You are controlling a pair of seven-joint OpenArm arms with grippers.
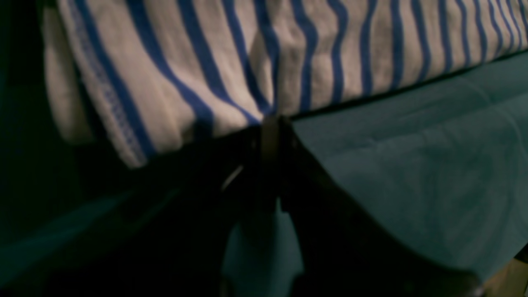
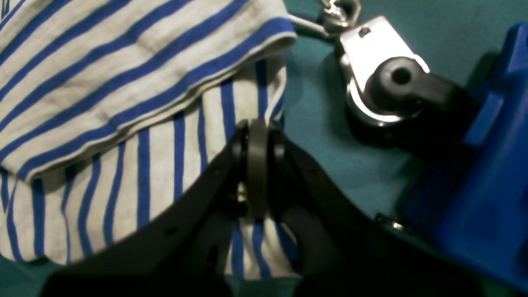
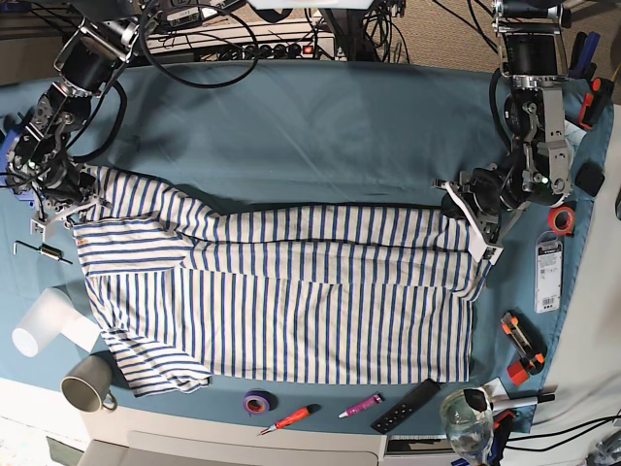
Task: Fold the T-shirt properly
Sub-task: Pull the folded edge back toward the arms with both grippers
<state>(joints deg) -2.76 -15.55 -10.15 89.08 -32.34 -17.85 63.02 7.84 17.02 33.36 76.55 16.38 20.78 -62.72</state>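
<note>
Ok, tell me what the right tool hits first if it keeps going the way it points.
Probably the T-shirt itself: the right tool is shut on its striped edge, cloth straight ahead.

The teal surface carries the T-shirt; below its hem lie a mug, tape roll and remote.

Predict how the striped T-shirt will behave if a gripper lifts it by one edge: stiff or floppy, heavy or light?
The T-shirt is probably floppy: it lies flat in soft folds and bunches where the left gripper pinches its edge. It looks like thin fabric, so likely light. Lifted by the right gripper, it would probably sag and drag rather than hold shape.
</note>
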